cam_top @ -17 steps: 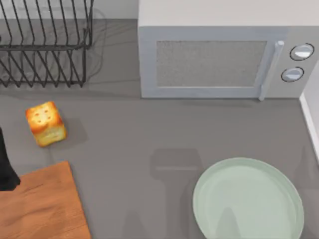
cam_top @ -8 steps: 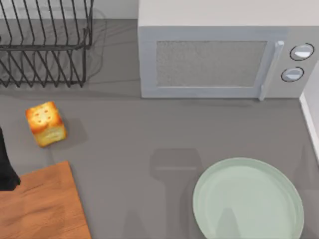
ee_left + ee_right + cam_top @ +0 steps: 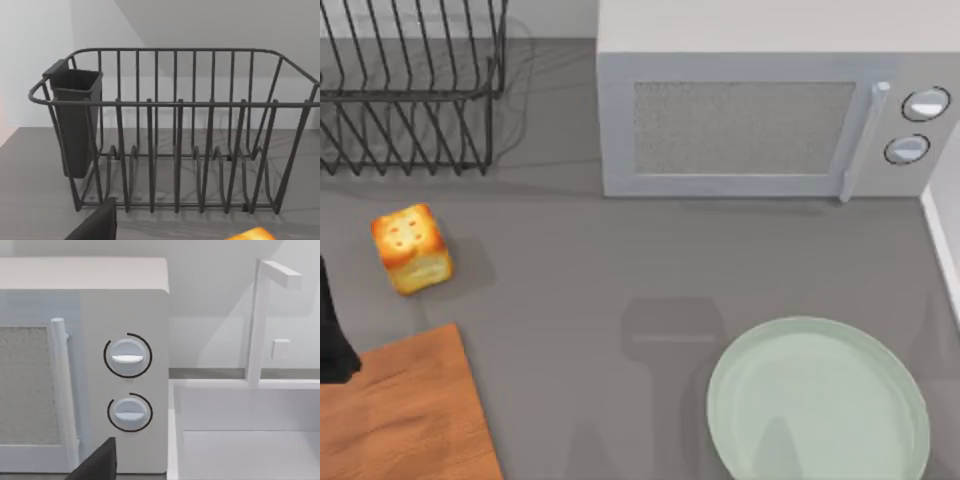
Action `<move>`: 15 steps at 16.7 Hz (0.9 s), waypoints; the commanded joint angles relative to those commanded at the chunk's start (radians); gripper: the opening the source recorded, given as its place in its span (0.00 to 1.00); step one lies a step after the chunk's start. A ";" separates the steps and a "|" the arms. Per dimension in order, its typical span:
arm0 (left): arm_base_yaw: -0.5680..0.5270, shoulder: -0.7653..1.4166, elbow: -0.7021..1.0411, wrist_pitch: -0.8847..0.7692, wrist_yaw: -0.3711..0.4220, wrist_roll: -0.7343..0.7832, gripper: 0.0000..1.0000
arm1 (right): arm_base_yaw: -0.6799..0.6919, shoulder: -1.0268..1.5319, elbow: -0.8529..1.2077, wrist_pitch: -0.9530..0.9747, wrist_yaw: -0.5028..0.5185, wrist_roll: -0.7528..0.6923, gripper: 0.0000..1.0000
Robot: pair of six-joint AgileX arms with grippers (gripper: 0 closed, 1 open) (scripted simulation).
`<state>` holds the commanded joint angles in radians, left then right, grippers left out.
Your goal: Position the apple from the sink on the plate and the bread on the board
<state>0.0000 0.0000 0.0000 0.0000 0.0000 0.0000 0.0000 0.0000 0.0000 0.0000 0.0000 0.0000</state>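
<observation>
Starting state, judged: neither item placed. Microwave [image 3: 760,120] stands at rear; rack [image 3: 405,90] at rear left; plate [image 3: 820,400] lies bare at front right; board [image 3: 400,410] bare at front left; bread [image 3: 412,248] rests on the counter just beyond the board; sink [image 3: 245,430] sits beside the microwave. Left arm [image 3: 332,340] waits at the left edge; finger state cannot be told. Next move: reach for the bread, close on its sides.
</observation>
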 joint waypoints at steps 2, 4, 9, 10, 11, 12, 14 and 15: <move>0.000 0.000 0.000 0.000 0.000 0.000 1.00 | -0.002 0.010 0.009 -0.006 0.000 -0.002 1.00; 0.000 0.000 0.000 0.000 0.000 0.000 1.00 | -0.011 0.062 0.053 -0.039 0.000 -0.011 1.00; 0.000 0.000 0.000 0.000 0.000 0.000 1.00 | -0.060 0.373 0.287 -0.210 0.000 -0.057 1.00; 0.000 0.000 0.000 0.000 0.000 0.000 1.00 | -0.073 0.460 0.348 -0.255 0.000 -0.069 1.00; 0.000 0.000 0.000 0.000 0.000 0.000 1.00 | -0.086 0.553 0.413 -0.303 0.000 -0.081 1.00; 0.000 0.000 0.000 0.000 0.000 0.000 1.00 | -0.100 0.651 0.480 -0.352 0.000 -0.095 1.00; 0.000 0.000 0.000 0.000 0.000 0.000 1.00 | -0.129 0.855 0.618 -0.453 0.000 -0.122 1.00; 0.000 0.000 0.000 0.000 0.000 0.000 1.00 | -0.144 0.959 0.688 -0.504 0.001 -0.136 1.00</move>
<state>0.0000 0.0000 0.0000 0.0000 0.0000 0.0000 -0.1438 0.9595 0.6877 -0.5041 0.0005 -0.1357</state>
